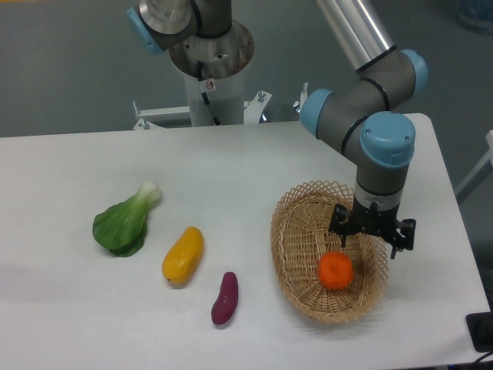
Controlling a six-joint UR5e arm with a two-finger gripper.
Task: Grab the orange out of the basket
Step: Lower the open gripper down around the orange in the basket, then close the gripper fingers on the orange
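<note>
The gripper [372, 235], fingers spread and empty, hangs just behind-right of the orange [336, 270]; centre over it inside the basket [296, 202], then descend.

The basket [296, 254] is woven wicker, pale tan and rough, with an open lattice rim. The orange [336, 270] inside looks smooth with a faint sheen. The table [231, 162] is matt white. The gripper [371, 231] is black, its material hard to tell.
</note>
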